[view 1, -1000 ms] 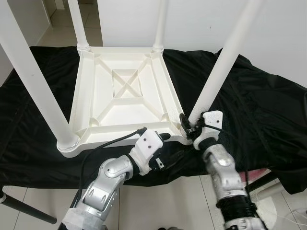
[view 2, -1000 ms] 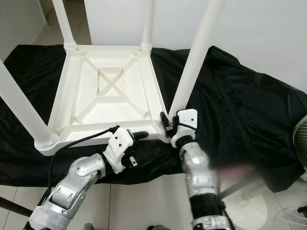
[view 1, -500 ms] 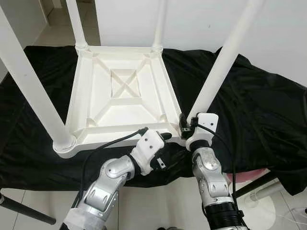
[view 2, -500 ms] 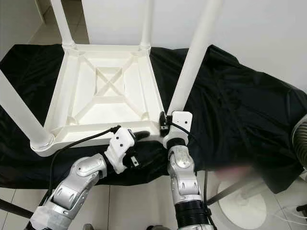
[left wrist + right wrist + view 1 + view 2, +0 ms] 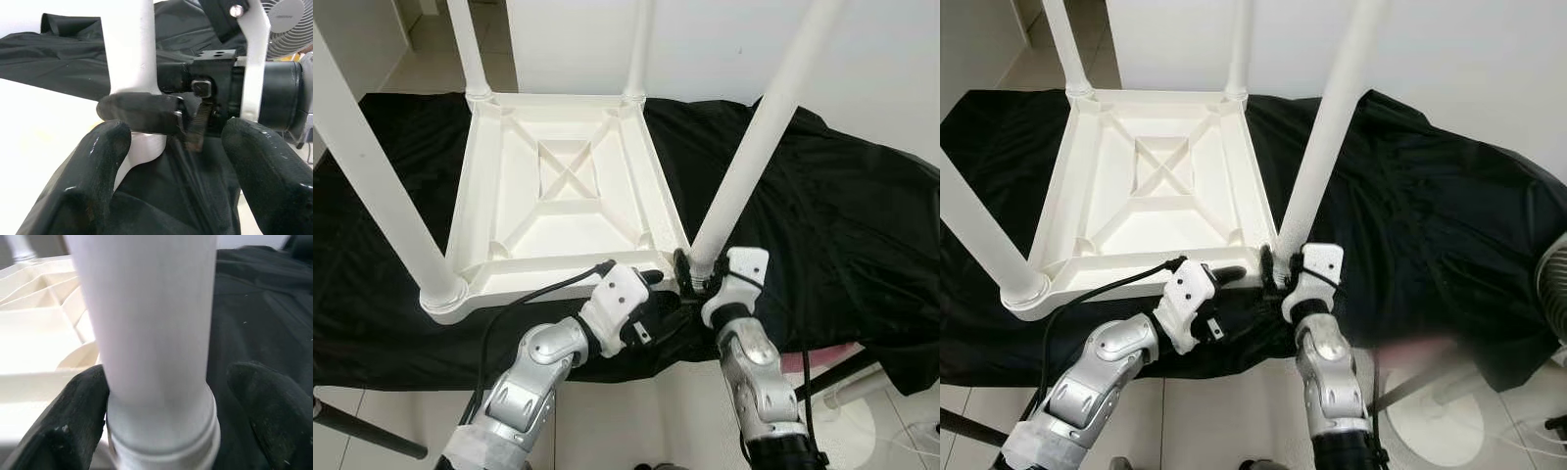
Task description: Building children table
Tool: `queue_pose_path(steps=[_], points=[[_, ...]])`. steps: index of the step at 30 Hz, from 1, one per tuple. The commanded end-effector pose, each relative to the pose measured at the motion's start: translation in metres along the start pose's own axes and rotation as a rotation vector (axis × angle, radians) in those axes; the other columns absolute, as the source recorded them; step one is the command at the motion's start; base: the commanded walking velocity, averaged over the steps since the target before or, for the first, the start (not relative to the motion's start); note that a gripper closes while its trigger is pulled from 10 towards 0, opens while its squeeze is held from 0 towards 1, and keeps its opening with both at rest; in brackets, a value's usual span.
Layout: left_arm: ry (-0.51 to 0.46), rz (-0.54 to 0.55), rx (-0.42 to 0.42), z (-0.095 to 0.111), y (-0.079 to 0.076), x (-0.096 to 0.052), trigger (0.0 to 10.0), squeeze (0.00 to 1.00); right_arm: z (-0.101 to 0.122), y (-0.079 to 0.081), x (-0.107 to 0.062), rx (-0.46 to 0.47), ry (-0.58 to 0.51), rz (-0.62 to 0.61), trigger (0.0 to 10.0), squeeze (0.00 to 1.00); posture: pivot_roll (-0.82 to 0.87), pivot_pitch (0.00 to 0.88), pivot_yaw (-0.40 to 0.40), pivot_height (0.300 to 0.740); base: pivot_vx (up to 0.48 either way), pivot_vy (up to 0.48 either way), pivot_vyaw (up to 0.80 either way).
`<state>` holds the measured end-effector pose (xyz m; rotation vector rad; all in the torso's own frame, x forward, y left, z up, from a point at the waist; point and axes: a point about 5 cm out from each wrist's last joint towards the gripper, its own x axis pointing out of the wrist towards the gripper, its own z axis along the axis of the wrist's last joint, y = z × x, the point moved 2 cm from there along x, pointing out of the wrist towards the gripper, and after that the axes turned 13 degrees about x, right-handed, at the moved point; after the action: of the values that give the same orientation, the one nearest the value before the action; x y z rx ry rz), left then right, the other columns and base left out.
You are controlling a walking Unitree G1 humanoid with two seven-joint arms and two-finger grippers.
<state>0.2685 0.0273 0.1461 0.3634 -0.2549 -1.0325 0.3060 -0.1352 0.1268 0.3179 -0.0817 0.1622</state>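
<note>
The white plastic table [image 5: 568, 186] lies upside down on a black cloth [image 5: 842, 225], with its legs pointing up. The near right leg [image 5: 754, 137] leans a little to the right; its foot is at the table's near right corner. My right gripper [image 5: 693, 270] is open around the base of that leg [image 5: 151, 333], just above its collar. One finger [image 5: 73, 426] touches the leg and the other [image 5: 274, 416] stands off it. My left gripper [image 5: 656, 289] is open beside the same corner, facing the right gripper's fingers [image 5: 142, 112] and the leg base.
The near left leg [image 5: 382, 186] and two far legs [image 5: 470, 49] stand upright. The cloth hangs over the near table edge. A white fan base [image 5: 1435, 421] stands on the tiled floor at the right. A wall is behind.
My right gripper has slid down and slightly left along the near right leg, closer to the table's corner. The left gripper has hardly moved.
</note>
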Motion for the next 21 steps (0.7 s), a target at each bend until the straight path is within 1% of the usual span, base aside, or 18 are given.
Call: queue_pose_path(steps=[1, 2, 3, 5, 6, 9, 11, 15, 16, 17, 20, 21], points=[[0.026, 0.016, -0.003, -0.006, -0.002, -0.001, 10.0, 0.0, -0.005, -0.003, -0.005, 0.015, 0.02, 0.055, 10.0, 0.35, -0.05, 0.082, -0.066, 0.74, 0.0, 0.0, 0.0], [0.026, 0.016, -0.003, -0.006, -0.002, -0.001, 10.0, 0.0, -0.005, -0.003, -0.005, 0.015, 0.02, 0.055, 10.0, 0.35, -0.05, 0.082, -0.066, 0.74, 0.0, 0.0, 0.0], [0.027, 0.015, -0.003, -0.006, -0.002, -0.001, 10.0, 0.0, -0.005, -0.006, -0.007, 0.002, 0.026, 0.104, 10.0, 0.0, -0.05, 0.084, -0.062, 0.74, 0.0, 0.0, 0.0], [0.027, 0.008, -0.002, -0.006, -0.003, -0.001, 10.0, 0.0, -0.002, -0.008, -0.007, -0.041, 0.037, 0.204, 10.0, 0.0, -0.05, 0.083, -0.058, 0.74, 0.0, 0.0, 0.0], [0.027, 0.006, -0.002, -0.006, -0.002, 0.0, 10.0, 0.0, 0.0, -0.01, -0.004, -0.051, 0.037, 0.226, 10.0, 0.0, -0.05, 0.081, -0.055, 0.74, 0.0, 0.0, 0.0], [0.026, 0.004, -0.001, -0.006, -0.002, 0.0, 10.0, 0.0, 0.003, -0.013, -0.001, -0.053, 0.035, 0.237, 10.0, 0.0, -0.05, 0.081, -0.053, 0.74, 0.0, 0.0, 0.0], [0.026, 0.002, 0.001, -0.006, -0.001, 0.001, 10.0, 0.0, 0.009, -0.013, 0.006, -0.092, 0.038, 0.282, 10.0, 0.0, -0.06, 0.078, -0.049, 0.74, 0.0, 0.0, 0.0], [0.026, 0.001, 0.002, -0.006, -0.001, 0.001, 10.0, 0.0, 0.01, -0.013, 0.008, -0.104, 0.039, 0.296, 10.0, 0.0, -0.06, 0.078, -0.049, 0.74, 0.0, 0.0, 0.0], [0.025, 0.0, 0.003, -0.006, -0.001, 0.001, 10.0, 0.0, 0.013, -0.012, 0.014, -0.122, 0.042, 0.322, 10.0, 0.0, -0.05, 0.077, -0.049, 0.74, 0.0, 0.0, 0.0], [0.025, 0.0, 0.003, -0.006, -0.001, 0.001, 10.0, 0.0, 0.013, -0.012, 0.014, -0.122, 0.042, 0.322, 10.0, 0.0, -0.05, 0.077, -0.049, 0.74, 0.0, 0.0, 0.0], [0.023, -0.001, 0.007, -0.005, -0.001, 0.002, 10.0, 0.0, 0.018, -0.002, 0.031, -0.185, 0.065, 0.421, 10.0, 0.0, -0.04, 0.071, -0.051, 0.74, 0.0, 0.0, 0.0], [0.023, -0.001, 0.007, -0.005, -0.001, 0.002, 10.0, 0.0, 0.018, -0.002, 0.031, -0.185, 0.065, 0.421, 10.0, 0.0, -0.04, 0.071, -0.051, 0.74, 0.0, 0.0, 0.0]])
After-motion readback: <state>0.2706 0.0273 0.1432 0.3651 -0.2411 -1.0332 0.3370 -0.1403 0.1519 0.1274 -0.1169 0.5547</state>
